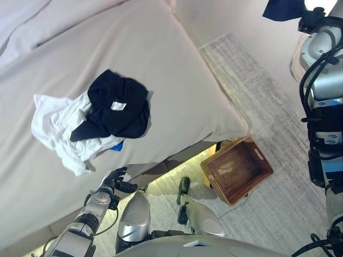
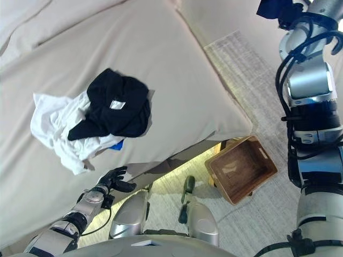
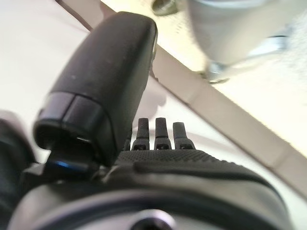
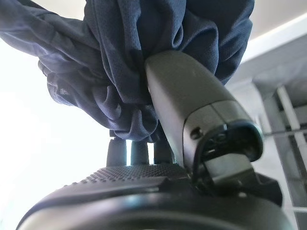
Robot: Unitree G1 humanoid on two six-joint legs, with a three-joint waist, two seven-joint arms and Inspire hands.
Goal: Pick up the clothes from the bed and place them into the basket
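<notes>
A pile of clothes lies on the beige bed (image 1: 177,80): a black garment (image 1: 115,104) on top of a white one (image 1: 53,126), with a bit of blue cloth (image 1: 118,145) under them. My right hand (image 4: 144,191) is raised high at the upper right, and its thumb and fingers are shut on a dark blue garment (image 4: 144,57), which also shows in the left eye view (image 1: 284,8). My left hand (image 1: 115,179) is open and empty at the bed's front edge, below the pile. The brown wicker basket (image 1: 257,155) stands on the floor by the bed's corner.
A pale striped rug (image 1: 257,91) lies beside the bed and under the basket. A folded cover (image 1: 32,21) lies at the bed's far left. The bed's dark base edge (image 1: 171,163) runs between my left hand and the basket.
</notes>
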